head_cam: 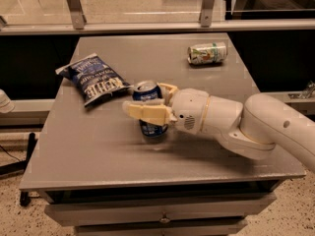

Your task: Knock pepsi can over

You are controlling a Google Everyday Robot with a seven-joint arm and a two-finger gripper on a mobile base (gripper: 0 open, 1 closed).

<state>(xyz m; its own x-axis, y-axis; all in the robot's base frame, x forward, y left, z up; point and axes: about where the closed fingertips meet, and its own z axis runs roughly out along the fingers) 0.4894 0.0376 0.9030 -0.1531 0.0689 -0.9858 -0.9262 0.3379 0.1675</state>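
The pepsi can (pixel 152 130), dark blue with a silver top, is tilted to the left near the middle of the grey table (pixel 88 151). My gripper (pixel 143 97) reaches in from the right and has closed on the can, which is between its fingers. The near finger (pixel 146 113) lies across the front of the can's middle. The far finger (pixel 168 88) sits behind the can's top right. The finger hides the can's middle band.
A dark blue chip bag (pixel 93 80) lies to the left and behind the can. A white-and-green can (pixel 207 53) lies on its side at the back right. A railing and glass run behind the table. Drawers sit under the table's front edge.
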